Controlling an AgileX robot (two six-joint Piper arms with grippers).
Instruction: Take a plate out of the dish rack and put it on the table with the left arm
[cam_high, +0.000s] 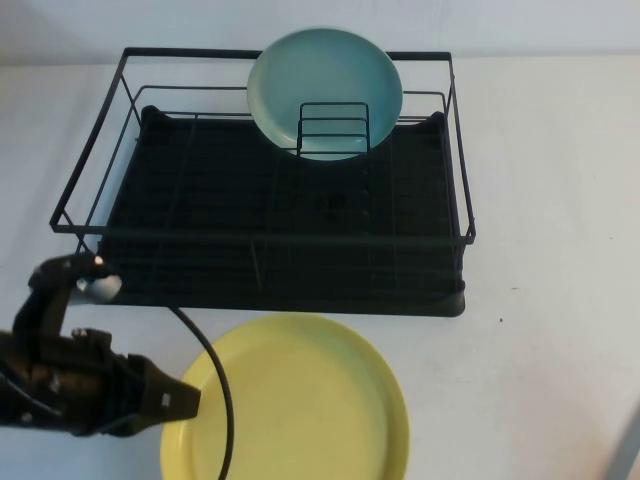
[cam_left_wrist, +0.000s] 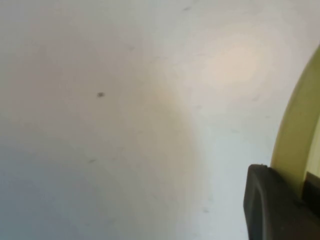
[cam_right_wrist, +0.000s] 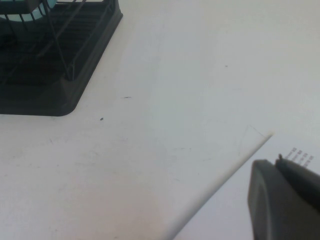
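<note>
The pale yellow plate (cam_high: 300, 400) is held up in front of the dish rack (cam_high: 200, 225), above the white table (cam_high: 550, 200). My left gripper (cam_high: 185, 402) is at the near left, shut on the plate's left rim. In the left wrist view the yellow rim (cam_left_wrist: 296, 135) runs between the fingers of the left gripper (cam_left_wrist: 300, 182). My right gripper (cam_right_wrist: 272, 164) is shut and empty, off the table's right side near its edge; none of that arm (cam_high: 628, 450) shows in the high view.
A light blue-green plate (cam_high: 325, 85) stands upright in the small wire holder (cam_high: 333, 128) at the back of the rack. The rack's corner (cam_right_wrist: 55, 75) shows in the right wrist view. A thin black cable (cam_high: 215, 370) crosses the yellow plate.
</note>
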